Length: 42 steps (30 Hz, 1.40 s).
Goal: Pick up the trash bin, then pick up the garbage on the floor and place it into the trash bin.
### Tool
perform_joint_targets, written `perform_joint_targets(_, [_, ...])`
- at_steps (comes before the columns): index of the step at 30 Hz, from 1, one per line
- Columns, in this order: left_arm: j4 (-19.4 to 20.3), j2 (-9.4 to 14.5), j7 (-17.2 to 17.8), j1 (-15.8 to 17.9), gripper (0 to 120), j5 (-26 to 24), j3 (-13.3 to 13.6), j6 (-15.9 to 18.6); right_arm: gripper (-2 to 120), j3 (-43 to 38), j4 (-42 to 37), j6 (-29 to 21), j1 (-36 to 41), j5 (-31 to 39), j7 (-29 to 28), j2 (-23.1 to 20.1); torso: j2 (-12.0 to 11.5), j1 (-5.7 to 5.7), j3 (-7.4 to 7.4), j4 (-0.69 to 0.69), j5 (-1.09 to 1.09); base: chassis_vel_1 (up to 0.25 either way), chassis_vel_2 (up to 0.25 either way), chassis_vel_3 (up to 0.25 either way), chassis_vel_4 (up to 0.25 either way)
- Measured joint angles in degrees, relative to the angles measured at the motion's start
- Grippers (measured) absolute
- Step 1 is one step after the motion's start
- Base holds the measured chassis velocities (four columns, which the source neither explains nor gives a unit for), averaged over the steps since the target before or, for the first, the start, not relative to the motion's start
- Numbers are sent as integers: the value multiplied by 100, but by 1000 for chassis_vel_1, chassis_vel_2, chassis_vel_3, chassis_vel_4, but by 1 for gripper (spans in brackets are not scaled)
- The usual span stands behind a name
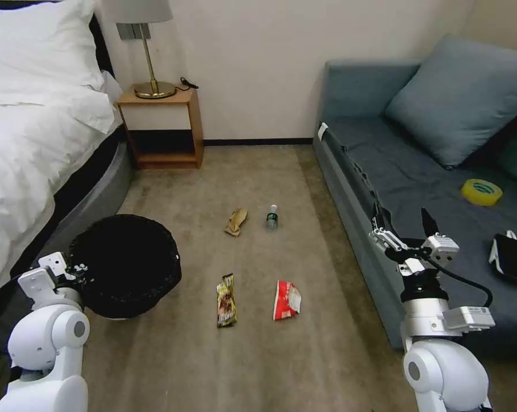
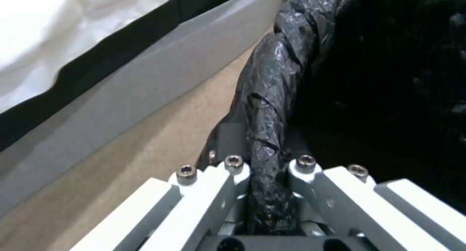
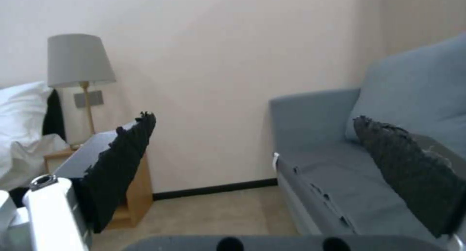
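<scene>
Here, left gripper (image 2: pixel 264 178) jaws clamping trash bin (image 1: pixel 126 263) rim, right gripper (image 1: pixel 404 226) jaws apart.

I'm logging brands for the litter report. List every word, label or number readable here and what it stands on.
None can be read.
Green label on the small clear bottle: too small.
Print on the brown-gold candy wrapper: blurred.
Print on the red-and-white snack wrapper: blurred.
Yellow tape roll on the sofa: no legible text.
Tan paper scrap: no print visible.
</scene>
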State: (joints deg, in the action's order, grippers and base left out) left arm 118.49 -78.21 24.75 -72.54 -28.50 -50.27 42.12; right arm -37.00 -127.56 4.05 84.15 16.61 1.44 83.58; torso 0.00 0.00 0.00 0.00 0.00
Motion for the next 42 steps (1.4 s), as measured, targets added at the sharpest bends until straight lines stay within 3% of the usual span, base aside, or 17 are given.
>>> perform_joint_targets(26, [-89, -28, -18, 85, 3, 14, -9, 2, 100, 177, 199, -66, -120, -172, -40, -40, 0, 0, 0, 0, 0, -54, 47, 51, -45])
perform_joint_targets(31, [-41, -36, -39, 88, 3, 13, -9, 2, 100, 586, 282, -719, -328, -37, -501, -224, 0, 0, 1, 0, 0, -75, 85, 77, -77])
perform_joint_targets(34, [2, -37, -87, 191, 3, 16, 94, 2, 100, 1115, 350, -1714, -511, 674, -1178, -479, 0, 0, 0, 1, 0, 0, 0, 0, 0])
perform_joint_targets(36, [13, -35, -107, 211, 3, 18, 120, 2, 100, 1264, 384, -1995, -554, 885, -1389, -545, 0, 0, -1, -2, 0, 0, 0, 0, 0])
perform_joint_targets(38, [107, -39, -159, 203, 3, 23, 135, 2, 100, 1914, 731, -2826, -804, 1616, -2151, -767, 0, 0, -1, -1, 0, 0, 0, 0, 0])
perform_joint_targets(40, [147, -43, -165, 189, 3, 29, 122, 2, 100, 2172, 990, -3009, -962, 1799, -2377, -840, 0, -1, -1, -2, 1, 0, 0, 0, 0])
perform_joint_targets(42, [226, -48, -186, 168, 3, 32, 103, 2, 100, 2748, 1671, -3417, -1429, 2412, -2851, -971, 0, 0, 0, 2, 0, 0, 0, 0, 0])
